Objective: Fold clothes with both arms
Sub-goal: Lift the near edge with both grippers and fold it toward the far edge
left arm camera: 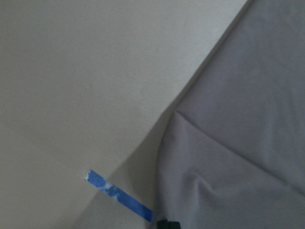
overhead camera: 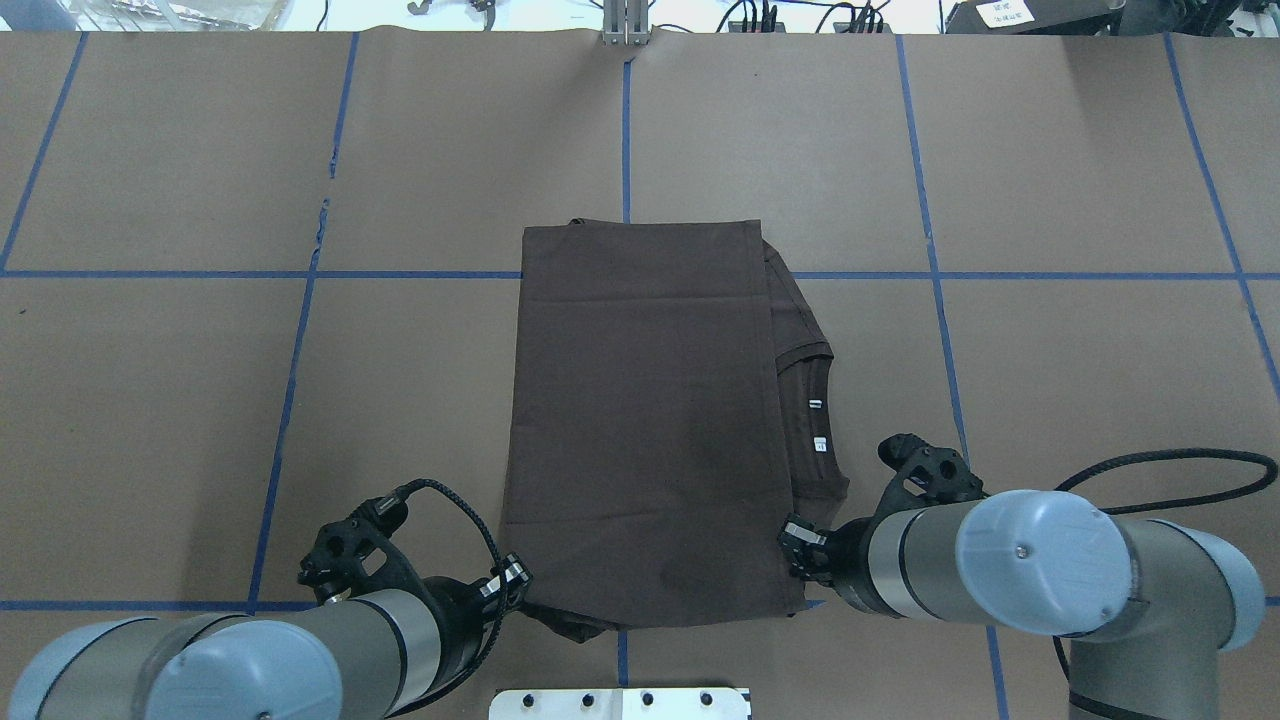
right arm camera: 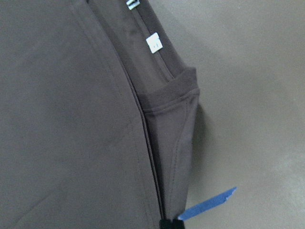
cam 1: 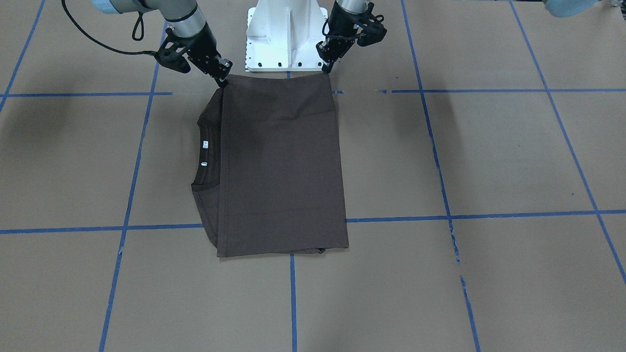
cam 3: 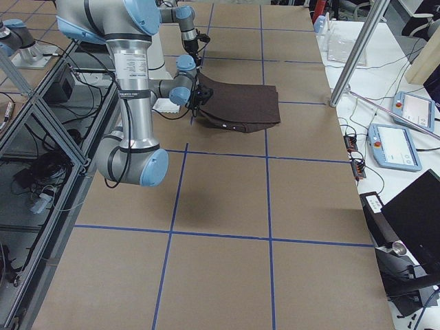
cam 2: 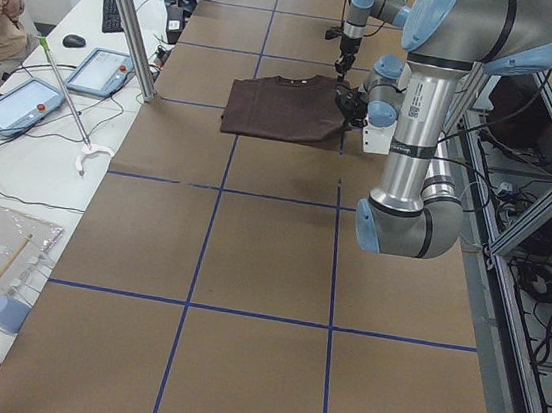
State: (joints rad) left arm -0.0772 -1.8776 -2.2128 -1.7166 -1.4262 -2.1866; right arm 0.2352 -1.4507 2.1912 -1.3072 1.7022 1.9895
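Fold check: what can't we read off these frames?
Jaw state, both sides: the left gripper and right gripper sit at the robot-side corners of the T-shirt. The front view is too small. In the overhead view, the left arm and right arm cover them. The wrist views crop the fingertips at the bottom edge.
Neck tags: print blurred in the right wrist view, too small elsewhere.
Whatever lies under the top folded layer: covered in every view.
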